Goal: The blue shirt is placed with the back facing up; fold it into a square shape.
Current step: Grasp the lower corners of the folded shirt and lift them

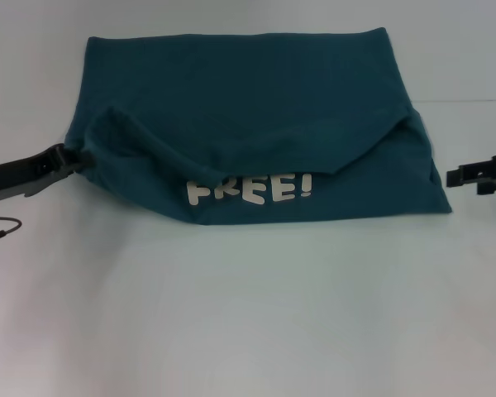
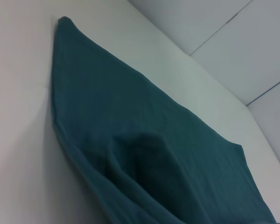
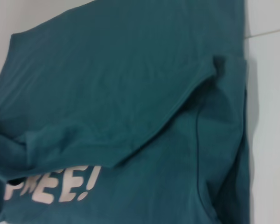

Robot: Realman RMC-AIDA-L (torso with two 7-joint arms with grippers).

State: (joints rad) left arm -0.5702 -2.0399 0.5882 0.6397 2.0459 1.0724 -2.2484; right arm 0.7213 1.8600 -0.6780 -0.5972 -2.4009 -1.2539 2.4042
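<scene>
Blue shirt [image 1: 256, 107] lay part-folded on counter [image 1: 248, 314]; left claw [image 1: 69, 157] at its edge, grip unclear, right claw [image 1: 456, 175] released nearby; next fold should pull corners even.

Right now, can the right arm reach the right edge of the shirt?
Probably yes: the right hand hangs just beside the shirt, and only bare table lies between them.
</scene>
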